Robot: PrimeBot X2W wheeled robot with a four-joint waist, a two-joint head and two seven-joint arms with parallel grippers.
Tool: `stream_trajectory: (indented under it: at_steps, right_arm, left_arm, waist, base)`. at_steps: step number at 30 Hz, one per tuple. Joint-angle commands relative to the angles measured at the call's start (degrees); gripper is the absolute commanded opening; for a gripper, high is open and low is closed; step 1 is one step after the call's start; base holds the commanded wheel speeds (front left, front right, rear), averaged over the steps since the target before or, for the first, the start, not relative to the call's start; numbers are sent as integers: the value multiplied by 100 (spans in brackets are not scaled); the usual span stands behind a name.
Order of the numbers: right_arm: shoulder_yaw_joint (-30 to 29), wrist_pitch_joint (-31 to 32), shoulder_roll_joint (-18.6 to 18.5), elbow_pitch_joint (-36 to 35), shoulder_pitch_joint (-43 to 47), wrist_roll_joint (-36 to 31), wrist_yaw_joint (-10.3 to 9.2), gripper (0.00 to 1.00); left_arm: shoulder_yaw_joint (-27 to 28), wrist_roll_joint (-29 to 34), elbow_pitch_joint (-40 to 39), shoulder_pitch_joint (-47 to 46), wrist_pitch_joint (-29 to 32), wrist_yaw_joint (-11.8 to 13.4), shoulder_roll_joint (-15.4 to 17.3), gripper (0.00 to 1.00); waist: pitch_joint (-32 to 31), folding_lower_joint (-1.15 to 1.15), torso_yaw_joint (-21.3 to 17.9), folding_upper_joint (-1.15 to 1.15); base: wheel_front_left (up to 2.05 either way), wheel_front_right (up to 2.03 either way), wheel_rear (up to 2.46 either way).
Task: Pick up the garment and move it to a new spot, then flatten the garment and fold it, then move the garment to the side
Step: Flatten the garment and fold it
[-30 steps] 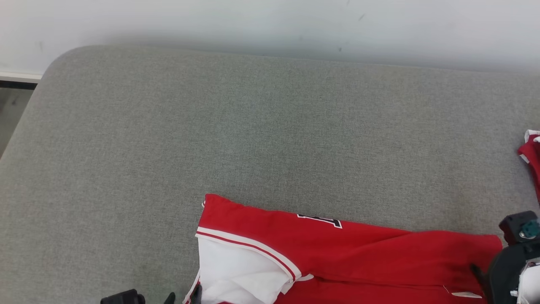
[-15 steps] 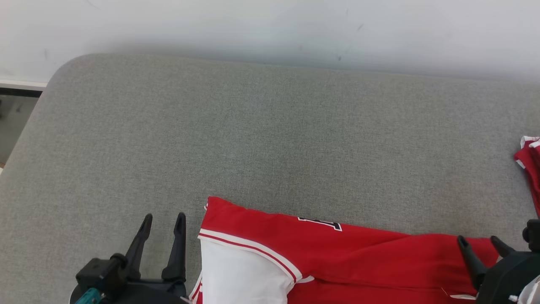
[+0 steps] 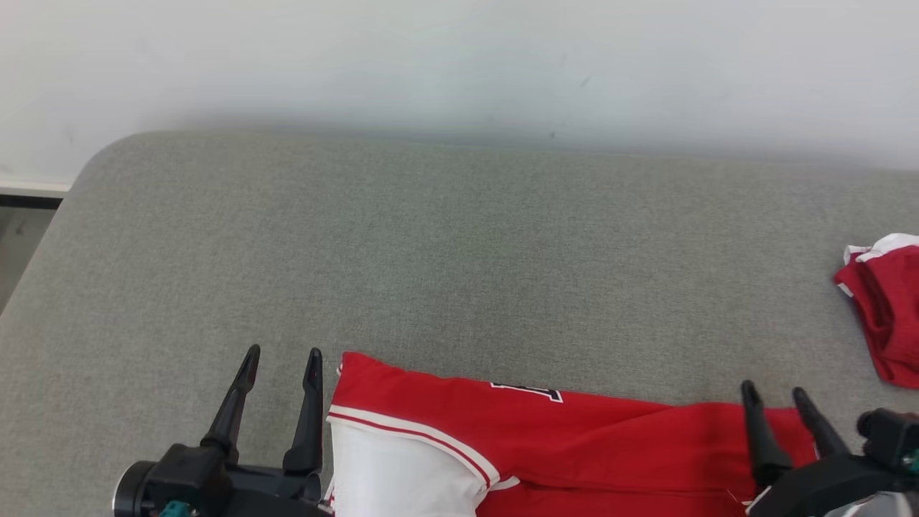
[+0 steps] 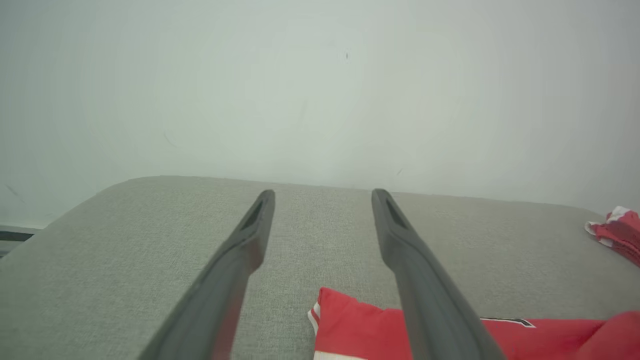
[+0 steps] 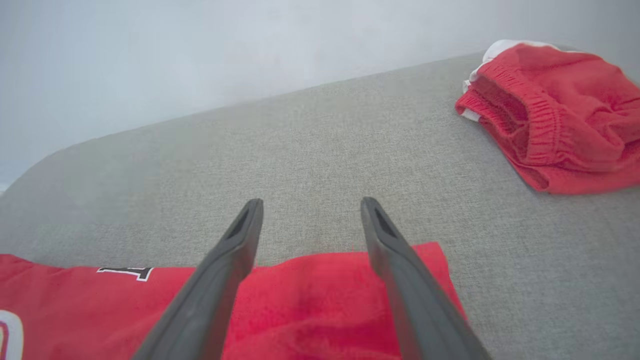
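Garment: the red jersey (image 3: 610, 445) lies flat along the bottom edge of the head view, on the grey fabric-covered tabletop (image 3: 459, 237); its white sleeve (image 3: 402, 474) sits at lower centre-left and a slice of dark numeral (image 3: 528, 391) peeks over the top fold line
Fold state: it looks folded lengthwise, though the lower part runs out of the frame, so I cannot tell how tidy the fold is
Left gripper (image 3: 283, 353): lower left of the frame, fingers spread wide and empty, just beside the jersey's left edge, not touching cloth
Right gripper (image 3: 774, 391): lower right, fingers wide apart and empty, hovering over the jersey's right end
Second cloth: red shorts (image 3: 879, 316) with an elastic waistband, bunched at the right edge, apart from the jersey
Stage: probably between folds, or about to move the jersey aside
Risk, uneven grip: if one set of fingers pinches only the top layer, the fold opens when lifted
Risk, sleeve: the loose white sleeve may flop out and undo the neat edge if the left end is dragged instead of lifted
Risk, crowding: shifting the jersey toward the right could push it into the shorts and tangle the two
Risk, snag: fingers digging low could catch the tabletop's fabric cover instead of the jersey
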Motion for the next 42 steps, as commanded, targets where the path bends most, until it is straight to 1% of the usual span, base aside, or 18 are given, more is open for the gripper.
stream_trajectory:
  at_steps: [1,6,8,10,13,14,19,21,23,30,35,37,42]
  right_arm:
    - [73,-189,16,142,-46,-8,-13,100]
    - [209,-712,13,544,-134,-107,-12,100]
    - [206,-806,13,625,-179,-96,-12,100]
    - [185,-752,13,701,-166,-98,-13,100]
    - [76,-451,14,722,-84,-157,-13,100]
    - [76,-451,14,722,-84,-157,-13,100]
    - [-401,459,16,571,39,-394,-12,100]
    - [-646,839,15,483,61,-346,-13,100]
    - [-740,1208,18,375,97,-331,-13,100]
    - [-890,2111,13,25,261,-272,-12,100]
    - [-922,2443,13,-40,357,-264,-12,100]
    - [-957,2576,18,59,420,-258,-13,100]
    - [-985,2481,16,184,285,-458,-13,100]
  left_arm:
    - [81,109,-11,64,-17,-47,-34,100]
    - [369,277,84,283,-18,-205,-154,100]
    - [439,310,126,303,-18,-272,-227,100]
    - [486,362,176,326,-18,-335,-296,100]
    - [549,409,246,318,-18,-420,-406,100]
    - [549,409,246,318,-18,-420,-406,100]
    - [647,472,319,281,-18,-550,-565,100]
    - [679,499,351,252,-19,-606,-616,100]
    - [705,536,370,211,-19,-651,-672,100]
    - [805,621,417,137,-19,-793,-809,100]
    - [872,658,471,106,-19,-882,-880,100]
    - [878,687,512,77,-19,-939,-919,100]
    - [925,737,542,63,-19,-996,-965,100]
  waist:
    - [-109,0,-118,0]
    - [-179,0,-224,0]
    - [-179,0,-256,0]
    - [-162,0,-275,0]
    - [-113,0,-281,0]
    - [-113,0,-281,0]
    - [12,0,-284,0]
    - [64,0,-278,0]
    - [122,0,-262,0]
    - [296,0,-217,0]
    - [350,0,-194,0]
    - [371,0,-161,0]
    - [410,0,-135,0]
  base:
    - [0,0,0]
    - [0,0,0]
    - [0,0,0]
    - [0,0,0]
    - [0,0,0]
    - [0,0,0]
    - [0,0,0]
    - [0,0,0]
    - [0,0,0]
    - [0,0,0]
    - [0,0,0]
    - [0,0,0]
    - [0,0,0]
